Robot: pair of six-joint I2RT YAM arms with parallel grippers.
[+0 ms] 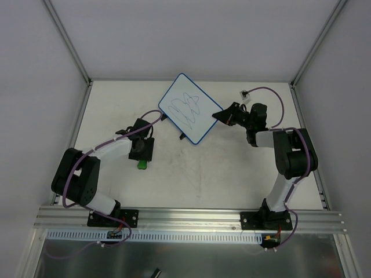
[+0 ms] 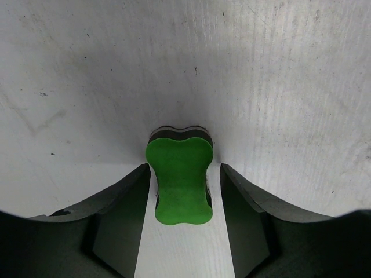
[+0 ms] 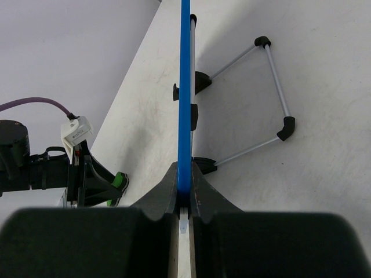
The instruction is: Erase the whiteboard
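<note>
Scribbles (image 1: 188, 105) intact on small blue-rimmed white whiteboard (image 1: 174, 95), table (image 1: 232, 174) 12 o'clock; right gripper (image 3: 184, 191) clamps its rim. Left gripper (image 2: 185, 174), 9 o'clock, unclenched astride green bone-shaped eraser (image 2: 181, 191). Wiping not started.

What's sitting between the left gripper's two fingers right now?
A green eraser, lying on the table between the left gripper's parted fingers. The left wrist view shows it, with a sliver of table visible beside its right edge.

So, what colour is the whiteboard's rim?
Blue; the whiteboard rim shows best in the right wrist view.
</note>
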